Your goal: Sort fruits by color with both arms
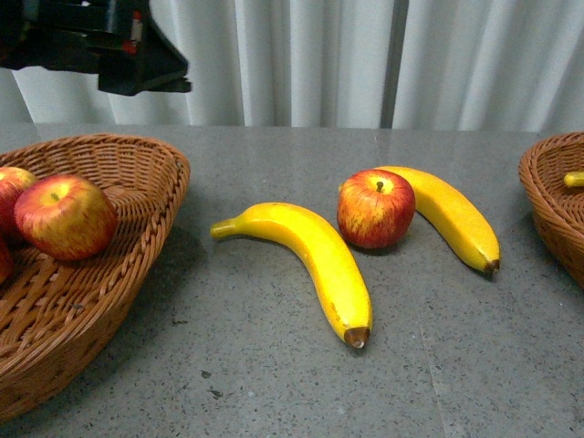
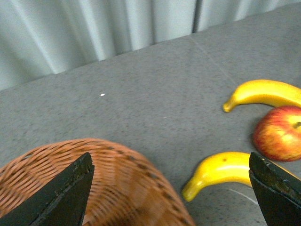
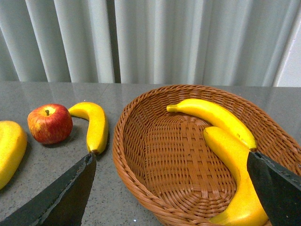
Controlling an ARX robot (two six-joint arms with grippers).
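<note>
With our left pincer [image 2: 170, 162] and right pincer [image 3: 170, 162] both spread and empty, we judge the apple [image 1: 376, 208] on the bench [image 1: 274, 383], just beside a banana [image 1: 452, 217], smooth, firm and roll-prone, best taken across its middle.

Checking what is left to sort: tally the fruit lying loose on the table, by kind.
Apples: 1
Bananas: 2
Total loose on the table: 3
</note>
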